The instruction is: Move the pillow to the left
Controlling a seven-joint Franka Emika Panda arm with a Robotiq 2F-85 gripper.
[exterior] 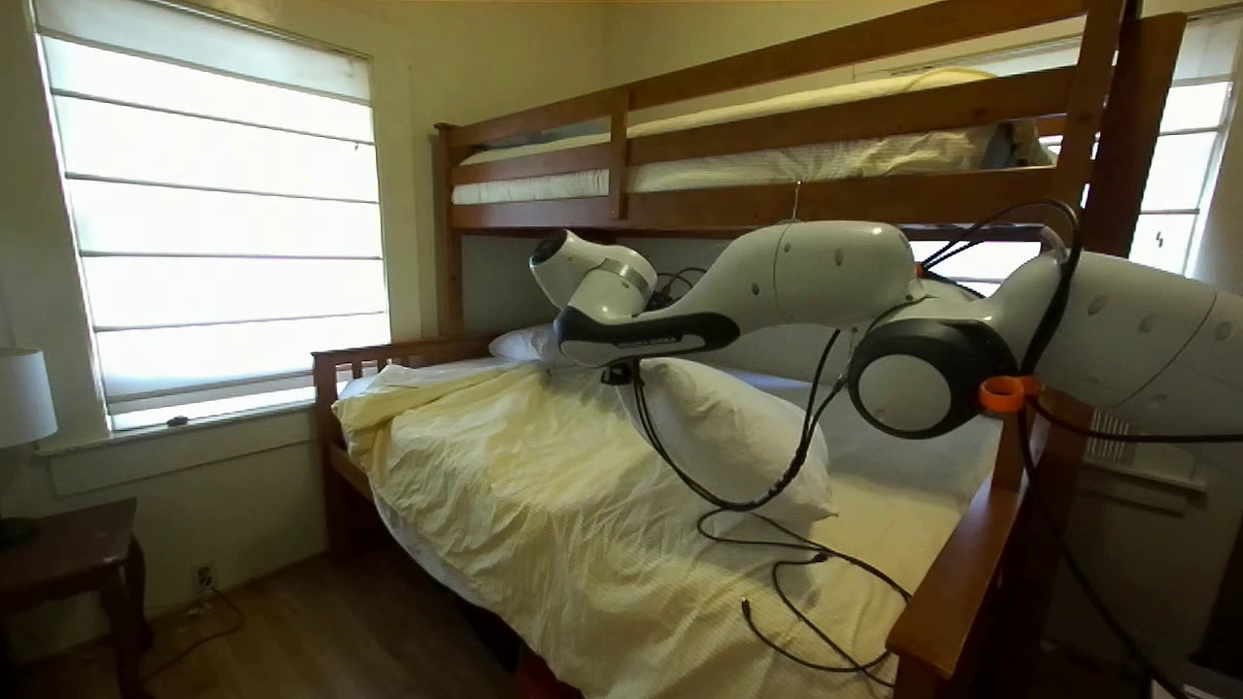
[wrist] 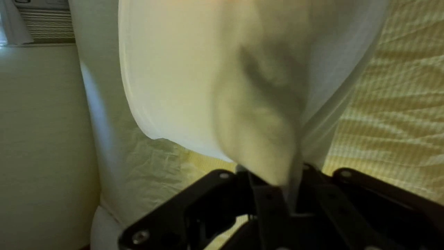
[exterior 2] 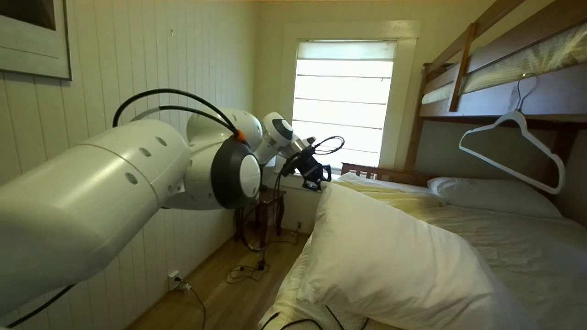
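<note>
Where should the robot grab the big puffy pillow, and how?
By the raised corner of the pillow, I'd say, coming from the side of the little brown table. The pillow's middle looks too plump for the gripper, but that corner narrows, bunched thin enough to fit between the fingers. The gripper is pinching it there now.

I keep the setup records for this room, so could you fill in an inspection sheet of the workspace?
Surface: bed with a wrinkled yellow cover.
Job's things: large white pillow, tilted, one corner gripped.
Clutter: smaller white pillow lying on the bed; white hanger hanging on the upper bunk's rail.
Gripper: shut on a corner of the large white pillow.
Cables: black cables loop down from the arm; lengths lie loose on the cover. Whether they touch the large white pillow cannot be told.
Surroundings: window blind, mostly lowered; lamp on a wooden side table.
</note>
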